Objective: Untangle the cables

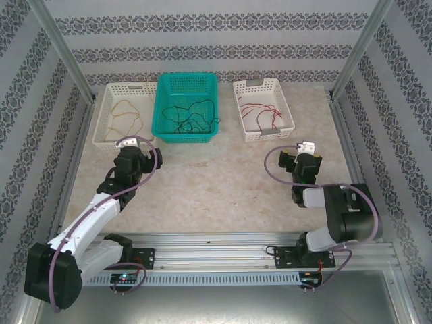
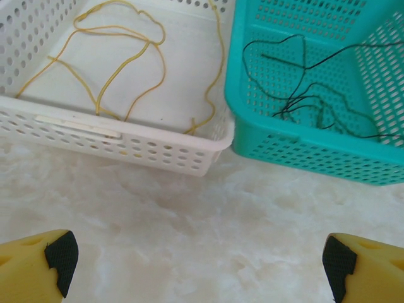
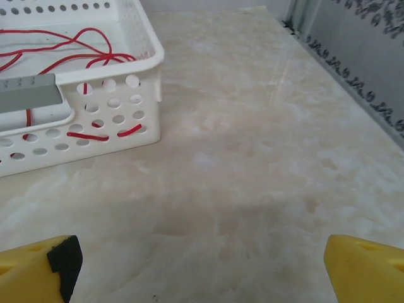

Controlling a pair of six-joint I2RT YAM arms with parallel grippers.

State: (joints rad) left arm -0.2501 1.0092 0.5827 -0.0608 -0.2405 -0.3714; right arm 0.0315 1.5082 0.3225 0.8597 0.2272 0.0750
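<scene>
Thin yellow-orange cables point(image 1: 125, 116) point(image 2: 120, 63) lie looped in the left white basket point(image 1: 101, 131) point(image 2: 126, 142). Black cables point(image 1: 191, 115) point(image 2: 309, 101) lie in a loose knot in the teal basket point(image 1: 165, 91) point(image 2: 303, 148) in the middle. Red cables point(image 1: 260, 113) point(image 3: 69, 53) lie in the right white basket point(image 1: 287, 108) point(image 3: 126, 120). My left gripper point(image 1: 135, 143) point(image 2: 199, 265) hovers over bare table just in front of the left and teal baskets, open and holding nothing. Near the front right corner of the right basket, my right gripper point(image 1: 305, 148) point(image 3: 199, 268) is also open and holds nothing.
The three baskets stand side by side along the back of the marble-patterned table point(image 1: 216, 182). Patterned walls with metal frame posts point(image 1: 64, 50) close in the sides and back. A metal rail point(image 1: 216, 246) carries both arm bases at the near edge.
</scene>
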